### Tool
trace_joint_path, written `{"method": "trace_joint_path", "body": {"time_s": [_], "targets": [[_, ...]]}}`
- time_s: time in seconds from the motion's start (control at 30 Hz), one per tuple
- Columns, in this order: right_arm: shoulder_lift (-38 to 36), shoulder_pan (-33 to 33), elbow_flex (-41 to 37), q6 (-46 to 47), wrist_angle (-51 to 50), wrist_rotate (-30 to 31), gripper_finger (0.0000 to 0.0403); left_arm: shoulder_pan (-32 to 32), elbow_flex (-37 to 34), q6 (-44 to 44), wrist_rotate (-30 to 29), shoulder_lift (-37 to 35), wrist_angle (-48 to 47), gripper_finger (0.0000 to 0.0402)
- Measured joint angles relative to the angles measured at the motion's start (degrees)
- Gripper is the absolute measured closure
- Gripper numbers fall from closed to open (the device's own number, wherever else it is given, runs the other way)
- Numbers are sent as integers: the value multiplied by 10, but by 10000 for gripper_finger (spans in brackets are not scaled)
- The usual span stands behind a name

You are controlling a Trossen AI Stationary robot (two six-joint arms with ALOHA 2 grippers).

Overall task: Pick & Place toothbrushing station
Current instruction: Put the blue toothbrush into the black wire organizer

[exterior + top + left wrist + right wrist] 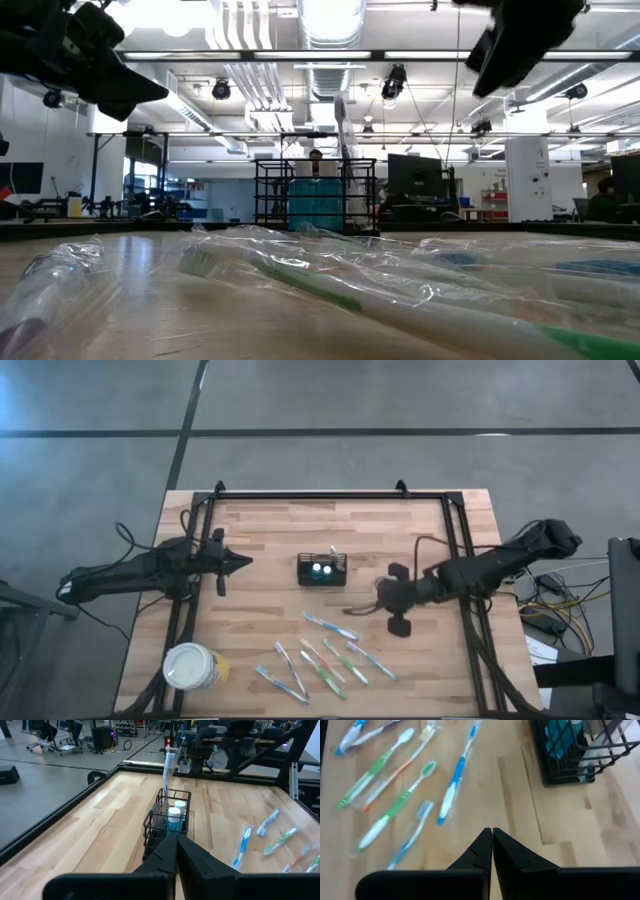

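The small black wire-mesh caddy (321,570) stands upright near the middle of the light wooden table (270,530), with white-capped teal bottles and one upright toothbrush (169,762) inside. The left tool (243,561) hovers to the caddy's left, fingers pressed together, holding nothing. The right tool (379,593) hangs to the caddy's right, also closed and empty. Several wrapped toothbrushes (325,653) lie scattered on the table's near side, with a round white-and-yellow cup (193,667) well apart at the corner.
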Motion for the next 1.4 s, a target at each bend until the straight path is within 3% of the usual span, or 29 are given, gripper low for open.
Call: {"method": "trace_joint_path", "body": {"time_s": [0.2, 0.37, 0.57, 0.77, 1.07, 1.4], "targets": [[80, 63, 96, 121, -71, -21, 382, 0, 0, 5, 0, 0, 22, 390], [160, 95, 159, 174, -138, -36, 333, 0, 0, 7, 0, 0, 29, 390], [241, 114, 191, 197, -180, -72, 269, 0, 0, 12, 1, 0, 48, 393], [282, 133, 191, 228, -152, -78, 235, 0, 1, 13, 0, 0, 53, 391], [300, 138, 191, 232, -86, -94, 218, 0, 1, -2, 1, 0, 53, 392], [357, 138, 190, 248, -82, -102, 219, 0, 3, -9, 7, 0, 74, 392]]}}
